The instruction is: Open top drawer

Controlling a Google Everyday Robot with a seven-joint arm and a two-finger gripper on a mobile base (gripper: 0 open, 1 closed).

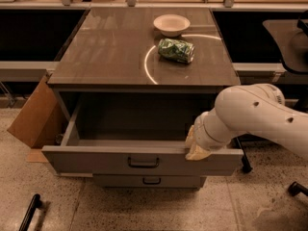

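The top drawer [96,160] is a wide grey front with a small dark bar handle [143,163] at centre. It stands pulled far out from under the brown cabinet top, its grey box sides and inside showing. My gripper [195,146], on a white arm from the right, rests on the drawer front's upper edge, right of the handle. Below it a narrower grey drawer front [149,180] sits closed.
On the cabinet top [110,52] stand a white bowl [171,24] and a green crumpled can [176,50]. A cardboard box [33,117] leans at the cabinet's left. A dark bar [29,213] lies on the floor at lower left. A chair base [243,162] is at right.
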